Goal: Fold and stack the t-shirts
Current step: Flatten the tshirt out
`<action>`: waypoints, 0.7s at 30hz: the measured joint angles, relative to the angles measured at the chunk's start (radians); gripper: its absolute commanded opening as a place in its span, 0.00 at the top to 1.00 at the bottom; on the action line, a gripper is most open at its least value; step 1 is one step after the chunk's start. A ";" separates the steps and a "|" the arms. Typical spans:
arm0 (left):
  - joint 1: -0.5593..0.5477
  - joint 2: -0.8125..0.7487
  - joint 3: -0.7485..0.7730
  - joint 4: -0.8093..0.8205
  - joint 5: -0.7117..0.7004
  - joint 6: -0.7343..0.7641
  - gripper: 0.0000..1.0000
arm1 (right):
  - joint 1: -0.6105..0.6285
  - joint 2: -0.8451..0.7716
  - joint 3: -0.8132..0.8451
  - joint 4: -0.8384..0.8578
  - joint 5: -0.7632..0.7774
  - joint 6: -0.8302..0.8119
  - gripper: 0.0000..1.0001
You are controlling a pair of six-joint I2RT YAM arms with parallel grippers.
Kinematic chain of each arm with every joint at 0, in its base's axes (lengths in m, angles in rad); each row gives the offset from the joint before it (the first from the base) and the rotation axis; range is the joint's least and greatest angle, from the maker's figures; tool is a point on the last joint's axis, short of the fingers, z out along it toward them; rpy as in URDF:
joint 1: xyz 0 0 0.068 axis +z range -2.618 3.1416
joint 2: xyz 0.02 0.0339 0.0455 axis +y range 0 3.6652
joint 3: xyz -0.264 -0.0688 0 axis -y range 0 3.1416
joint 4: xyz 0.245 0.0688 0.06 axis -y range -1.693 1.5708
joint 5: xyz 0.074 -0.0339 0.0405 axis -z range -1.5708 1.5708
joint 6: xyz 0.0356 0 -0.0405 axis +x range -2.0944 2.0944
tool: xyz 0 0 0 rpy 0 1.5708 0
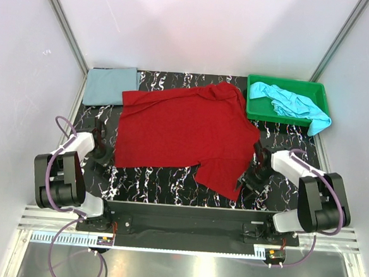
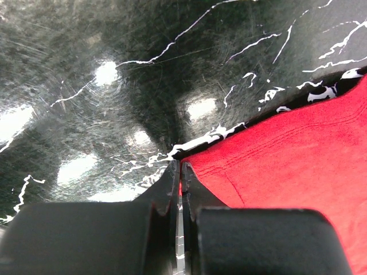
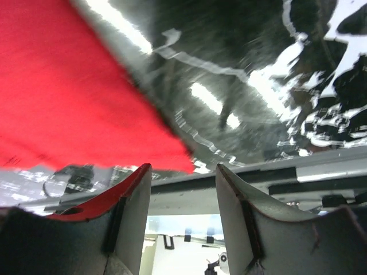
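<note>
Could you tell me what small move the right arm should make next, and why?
Probably ease the right gripper forward onto the red t-shirt at its near edge, then close. Its jaws stand open with the cloth just ahead, not between them, while the left gripper looks shut on the shirt's other near corner.

— How is the light seen from above?
— Bright and even. The white walls wash pale, shadows are faint, and the steel strip at six o'clock gleams softly.
— And at your wrists?
— Left wrist: crisp focus on the red t-shirt at four o'clock; white glare patches dot the glossy black table from nine o'clock inward. Right wrist: motion-smeared, glare streaking from eleven o'clock to centre, and my own fingers loom soft and shadowed at six.
</note>
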 measured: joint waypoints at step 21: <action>0.019 0.022 0.024 0.025 0.023 0.032 1.00 | 0.079 -0.001 -0.085 0.103 -0.005 0.219 0.50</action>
